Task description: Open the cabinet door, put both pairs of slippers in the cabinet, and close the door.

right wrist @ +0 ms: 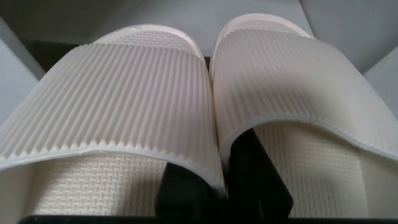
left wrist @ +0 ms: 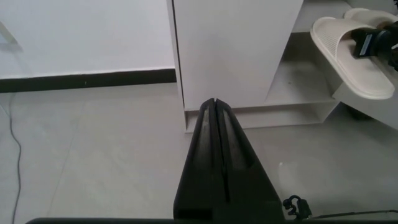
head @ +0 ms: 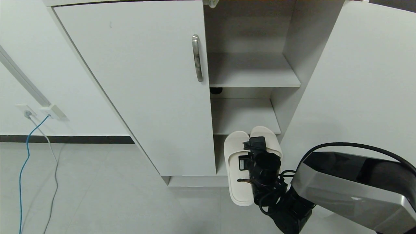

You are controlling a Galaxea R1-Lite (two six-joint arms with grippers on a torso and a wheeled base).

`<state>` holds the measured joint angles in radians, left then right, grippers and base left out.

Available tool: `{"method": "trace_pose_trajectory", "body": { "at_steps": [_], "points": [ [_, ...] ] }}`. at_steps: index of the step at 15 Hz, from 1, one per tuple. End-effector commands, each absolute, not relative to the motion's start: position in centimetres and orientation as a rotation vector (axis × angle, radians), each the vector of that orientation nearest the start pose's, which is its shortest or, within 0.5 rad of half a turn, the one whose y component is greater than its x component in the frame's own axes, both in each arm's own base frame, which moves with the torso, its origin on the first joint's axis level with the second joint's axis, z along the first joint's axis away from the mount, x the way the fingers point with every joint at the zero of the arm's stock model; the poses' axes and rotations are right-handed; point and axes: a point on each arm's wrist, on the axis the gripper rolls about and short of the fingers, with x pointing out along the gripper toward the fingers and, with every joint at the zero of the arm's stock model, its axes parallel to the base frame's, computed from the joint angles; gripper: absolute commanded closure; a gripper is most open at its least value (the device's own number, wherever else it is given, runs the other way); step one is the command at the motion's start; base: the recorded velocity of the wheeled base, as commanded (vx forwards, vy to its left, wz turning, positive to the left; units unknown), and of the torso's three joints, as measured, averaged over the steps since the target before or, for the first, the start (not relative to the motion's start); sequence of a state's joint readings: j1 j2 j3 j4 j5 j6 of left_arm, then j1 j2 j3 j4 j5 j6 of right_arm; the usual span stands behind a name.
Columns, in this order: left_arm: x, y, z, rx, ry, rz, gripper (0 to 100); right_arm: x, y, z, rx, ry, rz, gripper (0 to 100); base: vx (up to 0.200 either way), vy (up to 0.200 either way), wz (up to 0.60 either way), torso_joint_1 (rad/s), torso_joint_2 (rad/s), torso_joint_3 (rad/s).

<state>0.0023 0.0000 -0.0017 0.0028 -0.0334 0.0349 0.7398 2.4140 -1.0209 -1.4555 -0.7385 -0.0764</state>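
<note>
Two white slippers (head: 232,175) side by side, toes toward the open right half of the cabinet (head: 250,70), just in front of its lower shelves. Pinched at their touching inner edges by the right gripper (head: 255,144), one finger under each strap. Swung wide, the right door (head: 357,84); shut, the left door (head: 139,84), its handle (head: 197,58) upright. Pressed together, the left gripper (left wrist: 214,107), well above the floor (left wrist: 93,155), back from the cabinet. Far back on a shelf, a dark shape (head: 215,90), perhaps a fitting.

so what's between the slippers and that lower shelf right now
Nothing. In the head view the white slippers in the right end effector meet the front edge of the lower shelf, which is bare.
</note>
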Motion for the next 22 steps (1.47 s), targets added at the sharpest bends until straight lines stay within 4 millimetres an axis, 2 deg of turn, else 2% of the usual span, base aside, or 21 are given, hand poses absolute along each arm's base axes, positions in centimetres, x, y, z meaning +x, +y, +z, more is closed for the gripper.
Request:
{"method": "trace_pose_trajectory", "body": {
  "at_steps": [1,4,9,13,14,19,22],
  "points": [
    [-2.3,-0.1,7.6,0.035,0.003,-0.031,100,32.6,27.5,4.7,-0.035,-0.045,-0.003,100,0.200,0.000,0.00,-0.002,0.00,0.002],
    [-2.3,-0.1,7.6,0.034,0.003,-0.031,100,32.6,27.5,4.7,-0.034,-0.044,0.001,100,0.200,0.000,0.00,0.005,0.00,0.002],
    [-2.3,-0.1,7.6,0.034,0.003,-0.031,100,33.6,27.5,5.2,-0.027,-0.053,0.009,100,0.000,0.000,0.00,0.000,0.00,0.000],
    [-2.3,-0.1,7.6,0.034,0.003,-0.031,100,36.6,27.6,4.2,-0.021,-0.062,-0.002,100,0.000,0.000,0.00,0.000,0.00,0.000],
    [-2.3,-0.1,7.6,0.034,0.003,-0.031,100,36.7,27.6,4.2,-0.022,-0.061,-0.001,100,0.000,0.000,0.00,0.000,0.00,0.000],
    [-2.3,-0.1,7.6,0.034,0.003,-0.031,100,40.1,28.3,6.7,0.009,-0.027,0.023,100,0.000,0.000,0.00,0.000,0.00,0.000],
    [-2.3,-0.1,7.6,0.032,0.003,-0.031,100,41.3,28.7,8.2,0.026,-0.024,0.015,100,0.000,0.000,0.00,0.000,0.00,0.000]
  ]
}}
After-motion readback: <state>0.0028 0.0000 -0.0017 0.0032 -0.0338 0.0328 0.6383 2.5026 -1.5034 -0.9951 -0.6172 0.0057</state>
